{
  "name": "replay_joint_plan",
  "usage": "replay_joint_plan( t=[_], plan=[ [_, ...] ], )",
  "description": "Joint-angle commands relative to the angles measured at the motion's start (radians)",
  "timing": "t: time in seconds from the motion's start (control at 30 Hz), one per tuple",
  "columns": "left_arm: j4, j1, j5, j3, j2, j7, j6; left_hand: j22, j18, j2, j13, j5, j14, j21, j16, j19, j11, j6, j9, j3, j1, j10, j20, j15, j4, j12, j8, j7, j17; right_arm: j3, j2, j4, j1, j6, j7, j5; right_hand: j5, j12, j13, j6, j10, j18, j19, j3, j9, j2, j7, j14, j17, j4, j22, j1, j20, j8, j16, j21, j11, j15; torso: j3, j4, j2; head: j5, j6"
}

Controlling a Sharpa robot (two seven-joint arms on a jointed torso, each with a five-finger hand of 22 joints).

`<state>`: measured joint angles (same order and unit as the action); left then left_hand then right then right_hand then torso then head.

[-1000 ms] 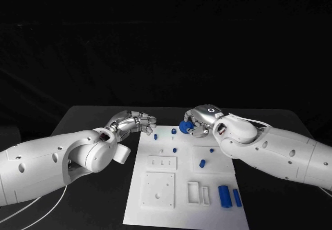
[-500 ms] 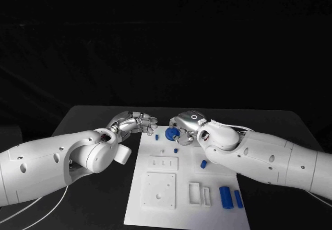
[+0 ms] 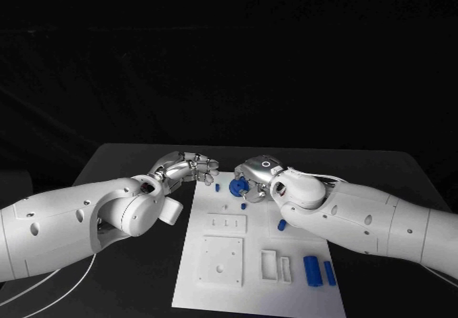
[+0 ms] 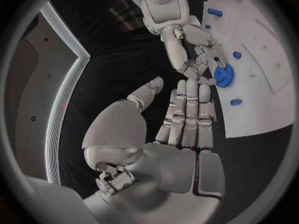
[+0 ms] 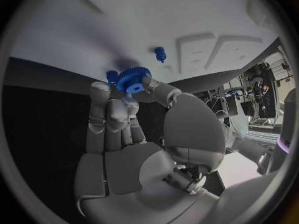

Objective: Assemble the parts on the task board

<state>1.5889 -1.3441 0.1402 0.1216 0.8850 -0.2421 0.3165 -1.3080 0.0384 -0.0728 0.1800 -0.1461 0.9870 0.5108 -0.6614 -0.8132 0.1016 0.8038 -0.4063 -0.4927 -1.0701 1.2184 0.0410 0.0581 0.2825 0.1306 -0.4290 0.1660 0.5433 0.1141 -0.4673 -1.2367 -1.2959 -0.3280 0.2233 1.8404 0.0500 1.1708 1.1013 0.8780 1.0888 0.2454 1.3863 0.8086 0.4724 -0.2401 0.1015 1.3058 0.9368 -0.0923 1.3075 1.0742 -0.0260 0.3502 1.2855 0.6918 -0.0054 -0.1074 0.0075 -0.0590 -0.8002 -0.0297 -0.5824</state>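
Observation:
The white task board [image 3: 222, 281] lies in the middle of the table. My right hand [image 3: 253, 177] hovers over its far end and pinches a blue toothed gear [image 3: 239, 188] between thumb and fingers; the gear [image 5: 133, 79] hangs just above the board [image 5: 206, 15], close to a short blue peg [image 5: 112, 76]. Another peg [image 5: 160, 54] stands a little farther on. My left hand [image 3: 191, 167] is at the board's far left corner, off its edge, fingers straight and side by side, holding nothing [image 4: 184, 117]. From there the gear [image 4: 223, 76] shows in the right hand [image 4: 190, 47].
Small blue pegs [image 3: 216, 188] [image 3: 244, 207] [image 3: 282, 225] stand on the board's far half. Two blue cylinders [image 3: 310, 269] [image 3: 328, 273] lie near its front right corner, beside two rectangular slots [image 3: 268, 265]. A square raised plate [image 3: 220, 262] sits at front left.
My right hand has carried the gear to the left and lower, toward the pegs at the board's far left. The left hand has barely moved.

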Motion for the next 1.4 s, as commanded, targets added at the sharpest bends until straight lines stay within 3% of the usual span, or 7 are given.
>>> replay_joint_plan(
  t=[0.03, 0.4, 0.47, 0.63, 1.07, 1.3, 1.4],
  plan=[
    [0.002, -0.001, 0.001, -0.001, -0.001, -0.009, -0.011, -0.02, 0.012, 0.0, 0.002, -0.003, -0.006, 0.004, -0.004, 0.007, -0.001, 0.003, -0.001, -0.006, -0.005, 0.004, 0.003, -0.002, 0.001, -0.005, 0.007, 0.002, -0.001, 0.0, 0.004, 0.004, 0.001, 0.025, 0.013, 0.018, -0.001, 0.001, 0.0, 0.122, 0.001, 0.016, 0.003, 0.0, 0.002, -0.011, 0.0, 0.0, 0.001, 0.004, 0.019, -0.003, 0.001, 0.004, 0.0, 0.006, -0.004, -0.008, 0.0011, 0.0011, 0.001, -0.002, -0.002],
    [0.002, -0.001, 0.001, -0.001, -0.002, -0.007, -0.014, -0.02, 0.012, 0.0, 0.002, -0.003, -0.006, 0.004, -0.004, 0.007, 0.0, 0.003, -0.002, -0.006, -0.005, 0.004, 0.003, -0.002, 0.001, -0.005, 0.007, 0.002, -0.002, 0.004, 0.015, 0.021, 0.002, 0.032, 0.005, -0.005, -0.002, -0.007, -0.001, 0.072, -0.009, 0.016, -0.002, -0.003, -0.006, -0.036, 0.015, -0.001, 0.001, 0.008, 0.017, -0.001, 0.002, -0.026, -0.005, 0.003, 0.009, 0.004, 0.0026, 0.0018, 0.001, -0.002, -0.004],
    [0.001, -0.001, 0.001, -0.001, -0.002, -0.006, -0.014, -0.02, 0.012, 0.0, 0.002, -0.003, -0.006, 0.004, -0.004, 0.007, 0.0, 0.003, -0.002, -0.005, -0.005, 0.004, 0.003, -0.002, 0.001, -0.005, 0.007, 0.002, -0.002, 0.005, 0.016, 0.024, 0.002, 0.027, 0.004, -0.01, -0.002, -0.011, -0.001, 0.004, -0.018, 0.016, -0.004, -0.014, -0.023, -0.049, 0.033, -0.002, 0.001, 0.003, 0.017, -0.006, 0.001, -0.064, -0.006, 0.002, 0.025, 0.019, 0.0027, 0.0017, 0.001, -0.003, -0.005],
    [0.001, -0.001, 0.001, -0.001, -0.002, -0.006, -0.014, -0.02, 0.012, 0.0, 0.003, -0.002, -0.007, 0.005, -0.004, 0.007, 0.0, 0.002, -0.002, -0.005, -0.004, 0.004, 0.003, -0.002, 0.0, -0.006, 0.008, 0.002, -0.002, 0.006, 0.016, 0.027, 0.002, 0.021, 0.005, -0.016, -0.002, -0.012, 0.001, -0.06, -0.029, 0.016, -0.006, -0.038, -0.038, -0.055, 0.053, -0.002, 0.004, -0.005, 0.017, -0.013, 0.0, -0.099, -0.006, 0.0, 0.046, 0.038, 0.0024, 0.0018, 0.001, -0.003, -0.005],
    [-0.002, -0.001, 0.001, -0.001, -0.002, -0.007, -0.015, -0.019, 0.012, 0.0, 0.004, -0.002, -0.007, 0.005, -0.005, 0.007, 0.0, 0.002, -0.003, -0.005, -0.003, 0.003, 0.003, -0.002, 0.0, -0.007, 0.009, 0.002, -0.002, 0.006, -0.048, -0.037, 0.001, -0.063, -0.028, -0.096, 0.001, -0.008, 0.003, -0.078, -0.032, 0.016, -0.006, -0.047, -0.041, -0.054, 0.061, -0.003, 0.007, -0.005, 0.016, -0.011, -0.001, -0.106, -0.006, -0.001, 0.054, 0.046, 0.0021, 0.0024, 0.002, -0.002, -0.002],
    [-0.007, -0.001, 0.001, -0.001, 0.002, -0.01, -0.015, -0.019, 0.012, 0.0, 0.004, -0.002, -0.007, 0.005, -0.005, 0.007, 0.0, 0.002, -0.003, -0.005, -0.003, 0.003, 0.003, -0.002, 0.0, -0.007, 0.009, 0.002, -0.002, -0.031, -0.152, -0.1, -0.01, -0.14, -0.145, -0.298, 0.011, -0.005, 0.003, -0.062, -0.032, 0.016, -0.007, -0.039, -0.038, -0.054, 0.064, -0.003, 0.007, 0.003, 0.015, -0.007, -0.002, -0.097, -0.008, -0.005, 0.057, 0.049, 0.0033, 0.0058, 0.003, 0.002, 0.008],
    [-0.007, -0.001, 0.001, -0.001, 0.003, -0.012, -0.017, -0.019, 0.012, 0.0, 0.004, -0.002, -0.007, 0.005, -0.005, 0.007, 0.0, 0.002, -0.004, -0.005, -0.003, 0.004, 0.003, -0.002, 0.0, -0.007, 0.009, 0.002, -0.002, -0.038, -0.205, -0.11, -0.021, -0.119, -0.231, -0.411, 0.019, -0.005, 0.003, -0.057, -0.034, 0.016, -0.009, -0.035, -0.039, -0.051, 0.065, -0.005, 0.007, 0.004, 0.014, -0.003, -0.002, -0.095, -0.011, -0.007, 0.057, 0.049, 0.0034, 0.0083, 0.004, 0.005, 0.014]
  ],
)
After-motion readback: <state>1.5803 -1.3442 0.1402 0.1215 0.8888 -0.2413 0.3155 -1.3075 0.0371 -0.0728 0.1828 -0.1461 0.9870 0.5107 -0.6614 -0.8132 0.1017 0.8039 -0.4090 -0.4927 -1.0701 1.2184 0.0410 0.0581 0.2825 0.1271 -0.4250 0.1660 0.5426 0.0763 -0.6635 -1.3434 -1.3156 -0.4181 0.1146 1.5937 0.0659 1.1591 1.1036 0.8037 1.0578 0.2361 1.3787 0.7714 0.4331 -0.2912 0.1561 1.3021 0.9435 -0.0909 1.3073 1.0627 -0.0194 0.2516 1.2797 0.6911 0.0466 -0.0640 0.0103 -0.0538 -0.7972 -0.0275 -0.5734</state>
